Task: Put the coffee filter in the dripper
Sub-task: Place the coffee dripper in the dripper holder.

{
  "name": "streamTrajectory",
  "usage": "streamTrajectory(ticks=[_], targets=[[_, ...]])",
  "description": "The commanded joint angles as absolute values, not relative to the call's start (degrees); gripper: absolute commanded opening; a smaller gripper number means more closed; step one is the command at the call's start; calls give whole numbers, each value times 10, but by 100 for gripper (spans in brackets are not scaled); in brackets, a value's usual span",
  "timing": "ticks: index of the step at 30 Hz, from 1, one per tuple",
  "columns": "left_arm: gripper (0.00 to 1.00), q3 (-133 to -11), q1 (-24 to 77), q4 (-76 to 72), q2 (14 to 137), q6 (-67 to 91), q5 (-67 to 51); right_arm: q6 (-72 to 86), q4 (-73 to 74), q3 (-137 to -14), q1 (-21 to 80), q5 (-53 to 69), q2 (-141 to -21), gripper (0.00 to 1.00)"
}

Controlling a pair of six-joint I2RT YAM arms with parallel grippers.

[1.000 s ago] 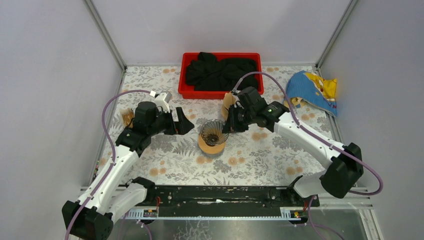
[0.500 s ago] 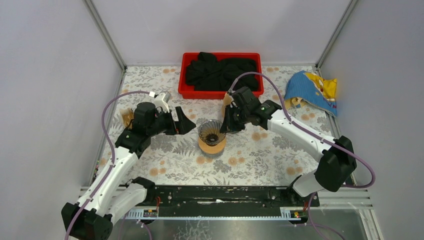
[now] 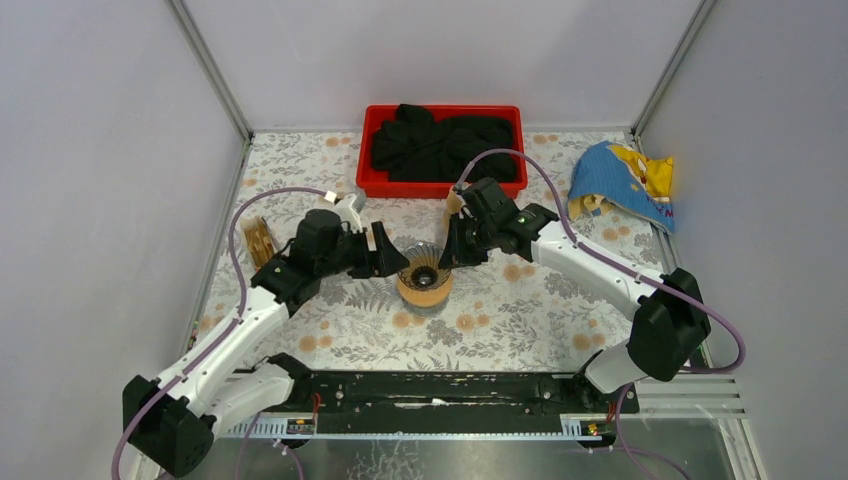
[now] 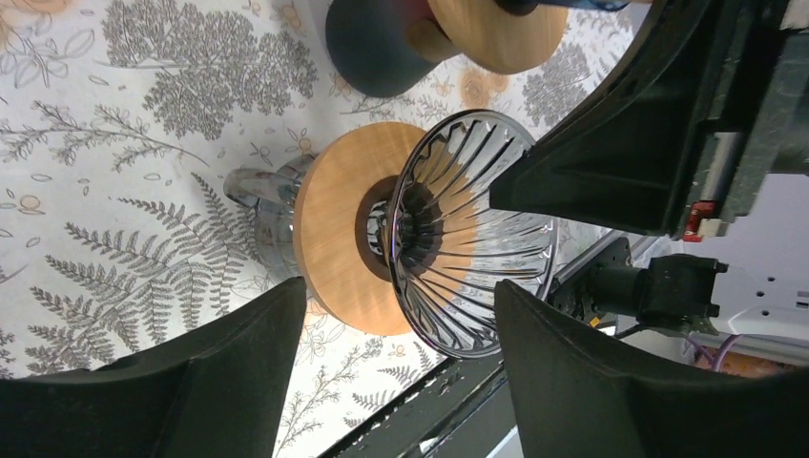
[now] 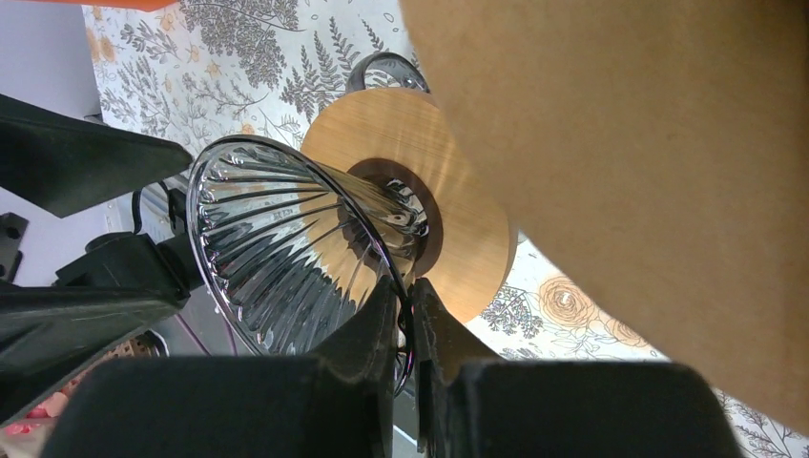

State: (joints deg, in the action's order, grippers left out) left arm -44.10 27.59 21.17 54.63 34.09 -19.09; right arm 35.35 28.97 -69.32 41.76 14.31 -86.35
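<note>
The glass ribbed dripper (image 3: 424, 272) stands on its round wooden base mid-table, and shows in the left wrist view (image 4: 477, 239) and right wrist view (image 5: 277, 248). My right gripper (image 3: 450, 255) (image 5: 410, 286) is shut on the right side of the dripper's rim. My left gripper (image 3: 395, 258) (image 4: 396, 301) is open at the dripper's left side, its fingers either side of the rim's edge without touching. A wooden-lidded container sits just behind the right gripper. It is large and blurred in the right wrist view (image 5: 649, 172), in neither gripper.
A red bin (image 3: 365, 150) full of black cloth stands at the back centre. A blue and yellow cloth (image 3: 625, 180) lies at the back right. A small wooden holder (image 3: 258, 238) stands by the left wall. Walls close in the left, right and back.
My left arm has edged right towards the dripper, and its jaws have narrowed a little. The right gripper edged left at the dripper's rim.
</note>
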Motion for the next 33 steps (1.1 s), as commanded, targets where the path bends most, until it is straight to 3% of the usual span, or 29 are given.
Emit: streamTrajectory(ticks=[1,18,23,33], targets=[[76,-445,303,181,563,351,-146,354,273,-686,423,156,-855,3],[41,-502,339,229,635,327,-72,335,325,-721,424,152,-882,3],[37,-513,344,237,658,317,-70,331,334,-728,424,155,-894,3],[16,-530,362,260,691,311,-54,325,354,-742,424,152,-908,2]])
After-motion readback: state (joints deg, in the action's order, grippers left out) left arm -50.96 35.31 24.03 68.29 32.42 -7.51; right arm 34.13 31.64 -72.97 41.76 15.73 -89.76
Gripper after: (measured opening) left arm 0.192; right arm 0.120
